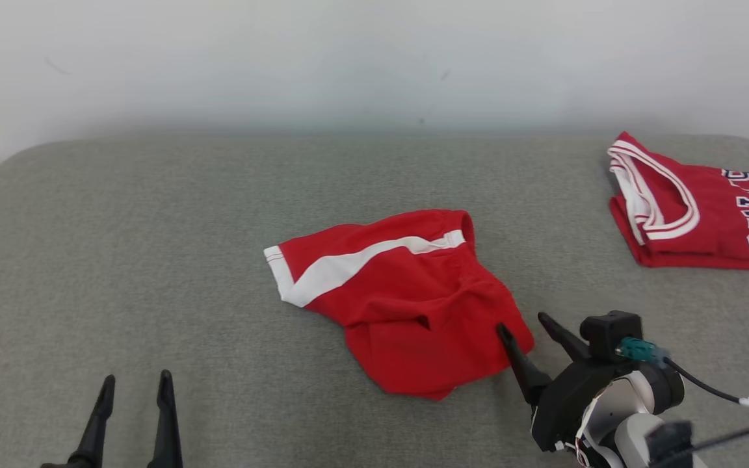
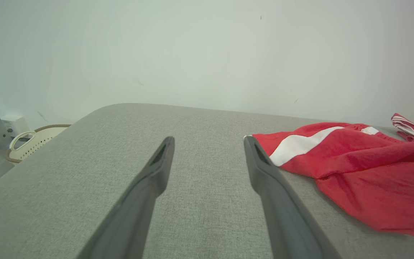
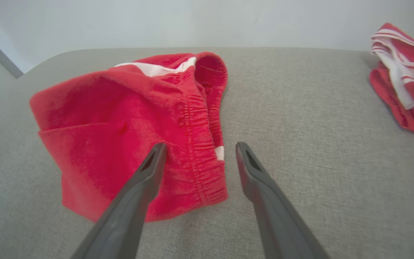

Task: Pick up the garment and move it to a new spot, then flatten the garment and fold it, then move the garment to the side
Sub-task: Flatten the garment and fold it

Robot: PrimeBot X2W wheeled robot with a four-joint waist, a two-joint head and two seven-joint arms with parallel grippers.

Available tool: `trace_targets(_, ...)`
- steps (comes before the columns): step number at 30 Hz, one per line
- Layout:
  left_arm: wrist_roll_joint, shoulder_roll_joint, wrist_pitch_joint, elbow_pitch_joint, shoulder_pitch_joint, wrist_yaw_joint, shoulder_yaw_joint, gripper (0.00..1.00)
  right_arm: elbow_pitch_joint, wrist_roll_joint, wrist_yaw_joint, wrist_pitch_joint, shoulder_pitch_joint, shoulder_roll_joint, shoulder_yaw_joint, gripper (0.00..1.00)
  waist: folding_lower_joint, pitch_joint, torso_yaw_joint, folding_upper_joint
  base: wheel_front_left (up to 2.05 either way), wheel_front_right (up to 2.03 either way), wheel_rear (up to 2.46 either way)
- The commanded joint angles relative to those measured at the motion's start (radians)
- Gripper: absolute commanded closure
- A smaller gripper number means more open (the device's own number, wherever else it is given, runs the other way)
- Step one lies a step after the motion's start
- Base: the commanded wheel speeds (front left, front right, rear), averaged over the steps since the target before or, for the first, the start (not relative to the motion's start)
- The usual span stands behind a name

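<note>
Crumpled red soft-knit shorts with white side stripe [image 1: 400,299] at middle of grey cloth-covered table [image 1: 153,227]. Light, limp, likely to sag and bunch. Right gripper [image 1: 521,322] wide open, empty, fingers either side of elastic waistband [image 3: 198,144] toward table's near edge. Firmest pinch probably there. Left gripper [image 1: 137,377] open, empty, over table's near-left part.

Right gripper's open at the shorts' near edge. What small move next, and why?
Probably ease the right gripper forward and down so the waistband edge of the red shorts sits between its fingers. One finger is over cloth, the other over bare table, and the shorts lie crumpled, unheld.
</note>
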Motion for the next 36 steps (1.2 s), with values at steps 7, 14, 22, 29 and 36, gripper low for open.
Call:
trace_targets(7,0.027,-0.023,-0.006,0.024,0.015,-0.036,0.014,0.0,0.113,0.081,-0.001,0.039,-0.066,-0.043,0.077,0.1,0.0,-0.001,0.066,0.0,0.0,0.0,0.0)
trace_targets(14,0.036,-0.045,-0.006,0.04,0.025,-0.056,0.037,0.0,0.113,0.183,-0.001,0.0,-0.101,-0.042,0.142,1.0,0.0,-0.001,0.068,0.0,0.0,0.0,0.0)
trace_targets(22,0.05,-0.061,-0.006,0.053,0.03,-0.078,0.058,0.0,-0.053,0.385,-0.001,0.008,-0.119,-0.039,0.202,1.0,0.0,-0.017,0.043,0.0,0.0,0.0,0.0)
trace_targets(29,0.062,-0.074,-0.006,0.063,0.033,-0.091,0.063,0.0,-0.059,0.326,-0.001,0.027,-0.134,-0.104,0.187,1.0,0.0,-0.029,0.033,0.0,0.0,0.0,0.0)
trace_targets(36,0.069,-0.081,-0.005,0.066,0.048,-0.1,0.071,0.0,-0.048,0.284,-0.001,0.054,-0.105,-0.121,0.165,0.0,0.0,-0.037,0.03,0.0,0.0,0.0,0.0)
